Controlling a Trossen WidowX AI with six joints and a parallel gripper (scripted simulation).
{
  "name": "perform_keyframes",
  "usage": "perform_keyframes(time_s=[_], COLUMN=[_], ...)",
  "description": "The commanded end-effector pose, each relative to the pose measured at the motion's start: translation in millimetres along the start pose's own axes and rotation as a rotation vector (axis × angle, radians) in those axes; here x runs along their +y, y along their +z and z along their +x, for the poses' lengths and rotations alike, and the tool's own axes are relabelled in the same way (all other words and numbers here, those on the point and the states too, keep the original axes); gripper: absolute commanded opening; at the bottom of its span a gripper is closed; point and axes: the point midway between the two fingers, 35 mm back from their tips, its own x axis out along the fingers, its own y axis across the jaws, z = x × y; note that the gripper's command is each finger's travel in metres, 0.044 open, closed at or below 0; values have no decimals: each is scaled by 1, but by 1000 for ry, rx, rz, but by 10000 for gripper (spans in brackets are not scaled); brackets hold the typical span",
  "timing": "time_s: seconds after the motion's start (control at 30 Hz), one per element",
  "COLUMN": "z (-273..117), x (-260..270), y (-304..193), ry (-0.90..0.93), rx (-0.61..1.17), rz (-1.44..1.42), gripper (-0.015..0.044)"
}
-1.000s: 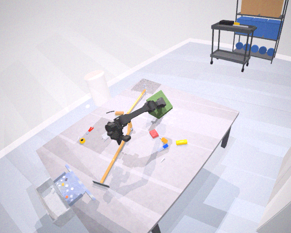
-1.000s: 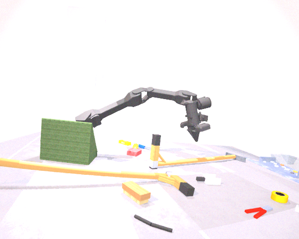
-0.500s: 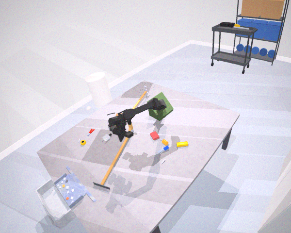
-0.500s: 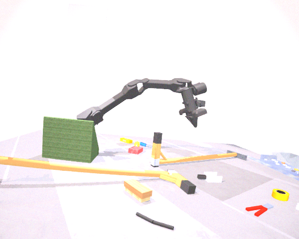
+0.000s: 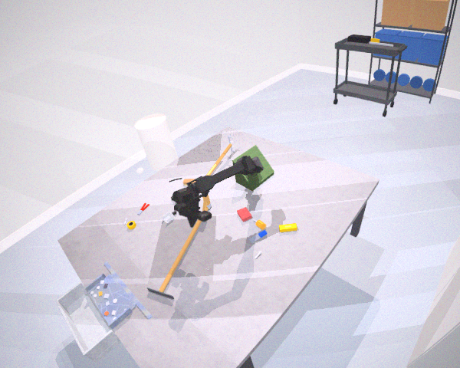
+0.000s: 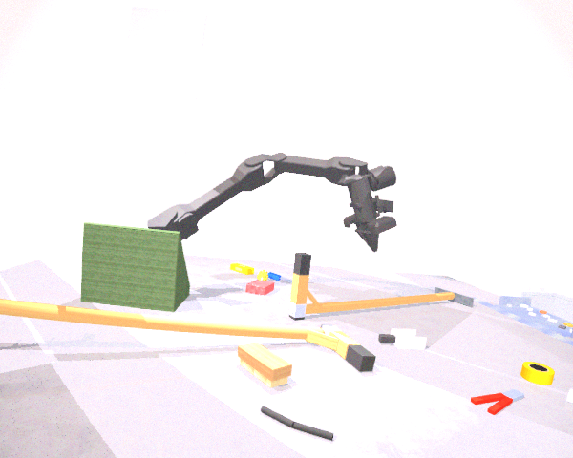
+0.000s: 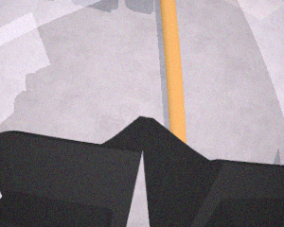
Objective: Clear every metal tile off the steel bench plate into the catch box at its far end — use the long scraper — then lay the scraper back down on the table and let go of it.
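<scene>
The long scraper [image 5: 179,260] [image 6: 385,301] [image 7: 174,71] lies on the table, with an orange pole, a dark wide blade [image 5: 160,293] and an upright grip [image 6: 300,284] with a black top. My gripper [image 5: 192,224] [image 6: 374,249] [image 7: 145,124] is shut and empty, pointing down above the table close to the pole. In the wrist view the pole runs just right of the fingertips. Several small white, orange and dark tiles [image 5: 106,295] lie on the bluish steel plate [image 5: 123,307]. The grey catch box [image 5: 72,321] adjoins the plate's far side; I see no tiles in it.
A second orange pole [image 5: 221,159] [image 6: 178,325] lies in front of the scraper in the exterior view. A green block [image 5: 264,162] [image 6: 129,266] stands by the arm's base. A red block [image 5: 244,214] [image 6: 260,287], yellow tape [image 5: 131,225] [image 6: 538,373], red-handled pliers [image 5: 144,206] [image 6: 497,400] and a brush [image 6: 264,364] lie around.
</scene>
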Motion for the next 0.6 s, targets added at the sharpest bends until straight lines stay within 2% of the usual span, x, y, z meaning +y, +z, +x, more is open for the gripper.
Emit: perform_keyframes(time_s=[0.0,0.57], z=[10,49], x=[-2,-3], y=[-4,-18], ry=[-6,-7], rx=[1,2], rz=[6,6], gripper=[0,0])
